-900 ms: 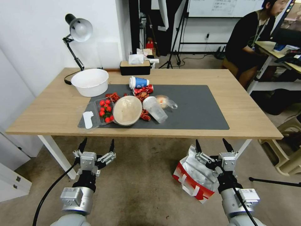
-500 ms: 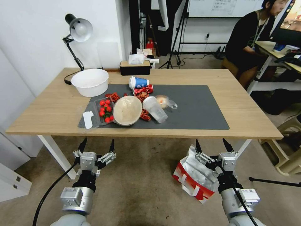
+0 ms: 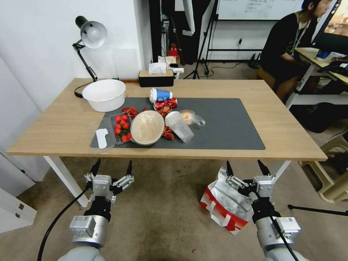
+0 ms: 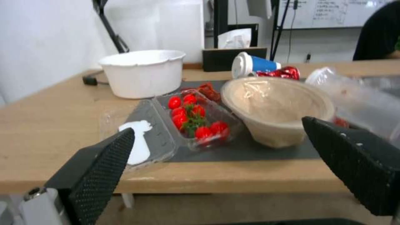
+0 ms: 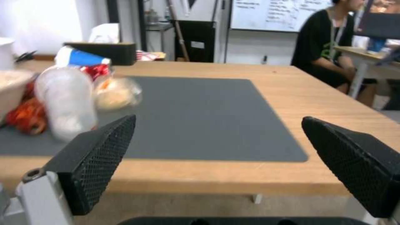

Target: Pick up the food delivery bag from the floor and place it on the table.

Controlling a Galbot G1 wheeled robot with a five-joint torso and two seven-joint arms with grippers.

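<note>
The food delivery bag (image 3: 223, 204), white and red with silver foil showing, lies on its side on the floor (image 3: 163, 217) just in front of the table's near right leg. My right gripper (image 3: 246, 167) hovers open above the bag's far end, fingers pointing toward the table (image 3: 286, 123). My left gripper (image 3: 111, 167) is open and empty, held above the floor in front of the table's left half. In the right wrist view the open right gripper (image 5: 218, 137) faces the dark grey mat (image 5: 200, 115). In the left wrist view the open left gripper (image 4: 218, 137) faces the table edge.
The mat's left half holds a tomato tray (image 3: 121, 127), a paper bowl (image 3: 146, 127), cups and wrappers. The mat's right end (image 3: 232, 123) is bare. A desk lamp (image 3: 88, 40) and tissue box (image 3: 156, 77) stand at the back. A person sits at a desk, far right.
</note>
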